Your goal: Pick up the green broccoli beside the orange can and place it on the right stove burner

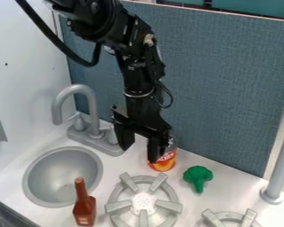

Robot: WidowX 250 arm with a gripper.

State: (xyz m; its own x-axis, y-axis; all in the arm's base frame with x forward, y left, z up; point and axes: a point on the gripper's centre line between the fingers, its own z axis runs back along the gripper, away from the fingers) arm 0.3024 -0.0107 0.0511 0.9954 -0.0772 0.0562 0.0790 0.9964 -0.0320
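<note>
The black gripper (pixel 138 153) hangs over the counter between the faucet and the can, open, with its two fingers apart and nothing between them. A can (pixel 163 162) with a red, orange and yellow label stands by the right finger, which partly covers it; whether they touch I cannot tell. To the can's right lies a green broccoli piece (pixel 198 175). A reddish-brown bottle (pixel 84 210) stands upright at the lower left, between the sink and the stove burner.
A round grey sink (pixel 35 177) is at the left, with a grey faucet (pixel 91 106) behind it. One grey burner (pixel 143 203) lies below the gripper, another (pixel 230 218) at the bottom right. A blue-grey panel (pixel 227 88) backs the counter; a grey post (pixel 279 166) stands at right.
</note>
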